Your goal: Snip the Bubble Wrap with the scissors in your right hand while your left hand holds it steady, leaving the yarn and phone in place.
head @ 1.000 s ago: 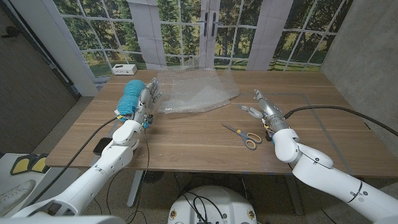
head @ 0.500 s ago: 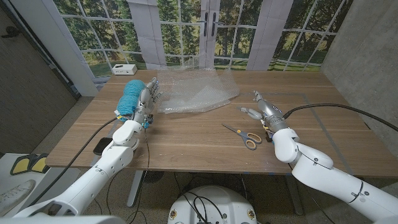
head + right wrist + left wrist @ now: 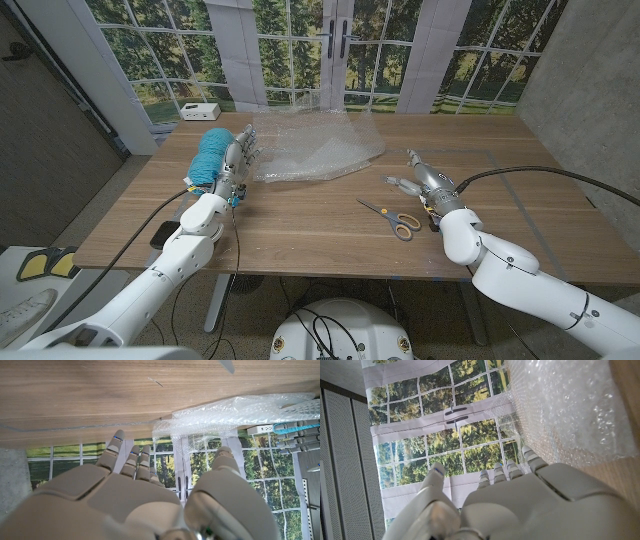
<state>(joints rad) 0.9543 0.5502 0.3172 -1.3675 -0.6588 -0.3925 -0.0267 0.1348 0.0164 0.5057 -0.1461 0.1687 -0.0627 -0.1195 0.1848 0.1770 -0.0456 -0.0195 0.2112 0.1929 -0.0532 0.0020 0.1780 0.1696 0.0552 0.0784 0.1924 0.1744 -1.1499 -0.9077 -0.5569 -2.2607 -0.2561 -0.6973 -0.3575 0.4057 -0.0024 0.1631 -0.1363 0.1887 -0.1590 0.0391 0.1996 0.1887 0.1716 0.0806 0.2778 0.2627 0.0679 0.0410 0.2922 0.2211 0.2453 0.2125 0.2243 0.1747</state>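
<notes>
The clear Bubble Wrap [image 3: 315, 145] [image 3: 570, 405] [image 3: 235, 412] lies crumpled at the table's far middle. My left hand [image 3: 237, 160] [image 3: 520, 505] stands open at its left edge, fingers apart, holding nothing. Beside that hand on the left sits the teal yarn [image 3: 211, 158] [image 3: 300, 427]. The scissors [image 3: 391, 218], with tan handles, lie on the wood toward the front right. My right hand [image 3: 420, 178] [image 3: 140, 495] is open just behind and to the right of them, not touching them. A dark phone [image 3: 162, 234] lies at the table's front left edge, partly under my left arm.
A white box [image 3: 200, 110] [image 3: 262, 428] stands at the far left corner. Bare wood [image 3: 300, 215] stretches between the scissors and my left arm. A cable [image 3: 540, 172] runs over the table's right side to my right wrist.
My right hand has edged slightly left and its thumb has spread a little. The left hand, Bubble Wrap, scissors, yarn and phone are where they were.
</notes>
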